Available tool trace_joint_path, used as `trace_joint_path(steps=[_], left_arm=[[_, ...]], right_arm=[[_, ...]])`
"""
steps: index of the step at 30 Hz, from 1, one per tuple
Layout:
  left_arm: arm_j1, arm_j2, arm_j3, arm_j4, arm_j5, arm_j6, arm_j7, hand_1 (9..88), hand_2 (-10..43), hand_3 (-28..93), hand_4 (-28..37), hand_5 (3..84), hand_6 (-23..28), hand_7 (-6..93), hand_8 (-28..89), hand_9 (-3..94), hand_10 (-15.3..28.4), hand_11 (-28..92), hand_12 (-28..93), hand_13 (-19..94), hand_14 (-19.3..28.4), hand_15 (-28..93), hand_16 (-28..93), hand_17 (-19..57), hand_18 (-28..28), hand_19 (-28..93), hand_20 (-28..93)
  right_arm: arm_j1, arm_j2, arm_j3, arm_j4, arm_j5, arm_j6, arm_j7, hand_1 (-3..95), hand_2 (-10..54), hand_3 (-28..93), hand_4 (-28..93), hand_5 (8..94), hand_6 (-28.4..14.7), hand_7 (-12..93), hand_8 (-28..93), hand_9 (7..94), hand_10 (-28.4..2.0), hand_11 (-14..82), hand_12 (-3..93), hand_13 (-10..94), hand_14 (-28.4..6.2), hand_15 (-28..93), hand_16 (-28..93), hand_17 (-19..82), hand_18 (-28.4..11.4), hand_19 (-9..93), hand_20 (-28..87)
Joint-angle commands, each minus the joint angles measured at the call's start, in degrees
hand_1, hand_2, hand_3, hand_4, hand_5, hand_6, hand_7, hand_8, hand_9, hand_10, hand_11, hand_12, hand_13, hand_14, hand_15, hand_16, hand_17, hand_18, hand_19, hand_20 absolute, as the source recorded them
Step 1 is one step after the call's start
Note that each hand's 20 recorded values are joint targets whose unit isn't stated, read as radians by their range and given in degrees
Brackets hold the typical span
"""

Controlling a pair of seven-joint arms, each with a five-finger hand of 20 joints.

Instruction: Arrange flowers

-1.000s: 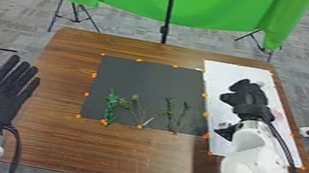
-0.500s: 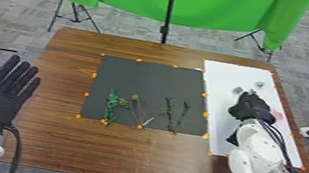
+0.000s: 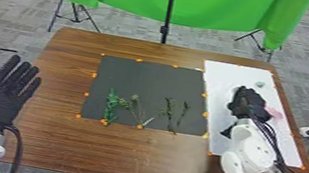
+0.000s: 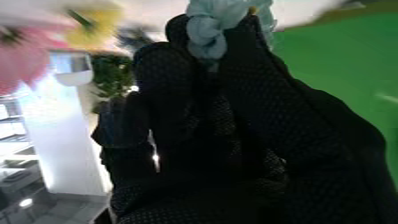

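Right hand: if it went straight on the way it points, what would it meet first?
Most likely the pale blue flower: in the right wrist view it shows right at the far end of the right hand. Whether any gap is left between them is unclear.

Text, labels, numbers, signs: none legible to you. You can read no lettering in either view.

Head view evenly bright; right wrist view glaring, darkly shadowed.
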Motion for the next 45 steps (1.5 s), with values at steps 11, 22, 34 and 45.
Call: trace_joint_path(steps=[11, 22, 34, 45], left_arm=[[-1.68, 1.91, 1.27, 0.89, -0.80, 1.46, 0.77, 24.2, 15.9, 79, -28.3, 45.3, 8.1, 10.8, -9, 39.7, 14.0, 17, 10, 33, 12.8, 22, -3, -4.4, 12.7, 32, 13], [-3.31, 4.01, 2.74, 0.54, -1.26, 2.68, 1.61, 24.2, 15.9, 79, -28.3, 45.3, 8.1, 10.8, -9, 39.7, 13.9, 18, 10, 33, 12.9, 22, -3, -4.4, 12.7, 32, 13], [-3.17, 3.95, 2.70, 0.55, -1.42, 2.30, 1.36, 24.2, 15.9, 79, -28.3, 45.1, 8.1, 10.9, -9, 39.8, 13.8, 18, 10, 33, 12.9, 22, -3, -4.5, 12.7, 32, 13], [-3.83, 3.61, 2.69, 0.92, -1.33, 2.42, 0.30, 24.1, 15.8, 79, -28.3, 45.0, 8.1, 10.9, -9, 39.8, 14.1, 18, 10, 33, 12.9, 22, -3, -4.4, 12.7, 32, 13]], right_arm=[[19.59, -16.02, -24.78, 3.93, 5.79, -12.83, -25.68, 59.2, -9.5, 73, -28, 72.3, -2.4, 25, 2, 79.4, -11.9, 11.3, 40.9, 66, -9.8, 58, 43, 35, -21.7, 91, 46], [17.78, -25.44, -26.17, 14.51, -12.00, -13.67, -33.72, 58.7, -9.5, 74, -28, 70.2, -2.3, 25, 0, 77.3, -12.1, 10.8, 40.1, 64, -9.4, 56, 42, 35, -21.8, 90, 46], [15.36, -27.06, -25.40, 15.55, -13.73, -17.81, -28.83, 58.1, -9.5, 74, -28, 66.8, -1.6, 20, -13, 69.7, -13.1, 17.6, 28.0, 62, -9.6, 53, 42, 34, -22.2, 88, 48], [15.51, -27.26, -25.90, 12.88, -9.44, -19.80, -24.24, 51.2, -9.5, 79, -28, 63.7, -3.7, 15, -12, 63.3, -16.0, 18.4, 18.3, 60, -12.2, 56, 35, 33, -23.5, 87, 47]])
